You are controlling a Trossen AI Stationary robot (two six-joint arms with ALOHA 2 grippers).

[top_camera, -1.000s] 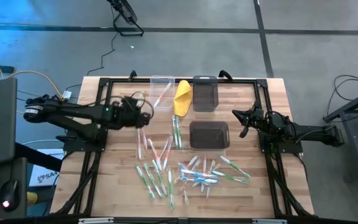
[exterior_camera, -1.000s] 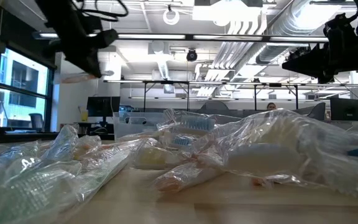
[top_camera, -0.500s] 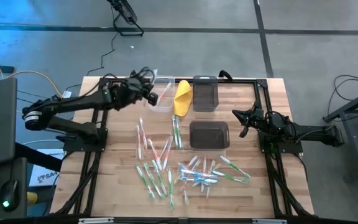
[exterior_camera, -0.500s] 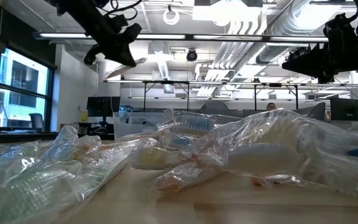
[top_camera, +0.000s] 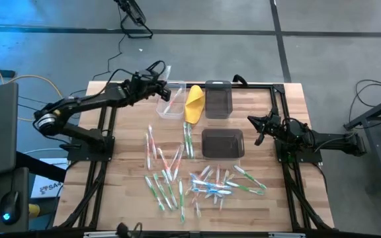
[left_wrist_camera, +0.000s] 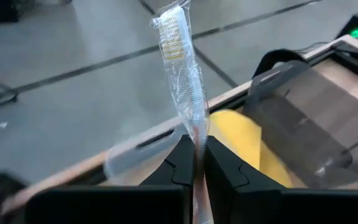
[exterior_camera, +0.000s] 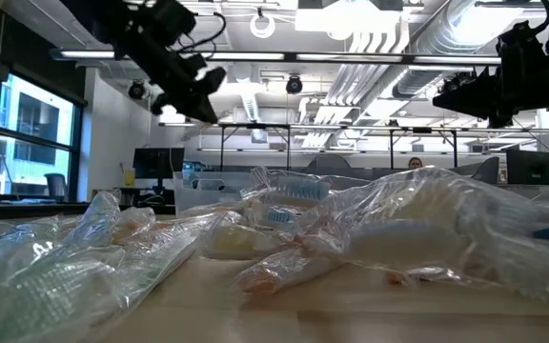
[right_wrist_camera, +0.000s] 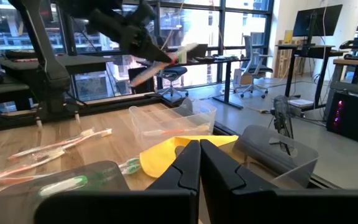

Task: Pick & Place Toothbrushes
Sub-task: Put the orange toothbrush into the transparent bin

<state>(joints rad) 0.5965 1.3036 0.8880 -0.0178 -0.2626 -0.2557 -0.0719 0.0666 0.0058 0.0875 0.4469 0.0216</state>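
Many wrapped toothbrushes [top_camera: 177, 175] lie scattered over the near half of the wooden table. My left gripper [top_camera: 157, 86] hangs over the far left corner of a clear bin [top_camera: 171, 100], shut on one wrapped toothbrush [left_wrist_camera: 178, 68]. In the right wrist view, a red toothbrush [right_wrist_camera: 166, 132] lies in that clear bin [right_wrist_camera: 185, 121]. My right gripper [top_camera: 260, 129] waits shut at the table's right side, touching nothing. My left gripper pinches the toothbrush's handle [left_wrist_camera: 196, 146] between its two fingers [left_wrist_camera: 180, 163], through the clear wrapper. The fingers come from the table's left, slanting slightly down. The bristle head [left_wrist_camera: 171, 37] sticks out past the fingertips, and the toothbrush [right_wrist_camera: 173, 56] is lifted clear above the bin.
A yellow folded thing [top_camera: 195, 102] leans beside the clear bin. One dark bin [top_camera: 217, 99] stands at the far edge and another [top_camera: 223, 143] at the table's middle. A black frame [top_camera: 276, 92] borders the table.
My left gripper has swung from above the table's left middle toward the far edge and slightly right, to the clear bin, turning as it went. It stays shut on the toothbrush, which travels with it clear of the table.
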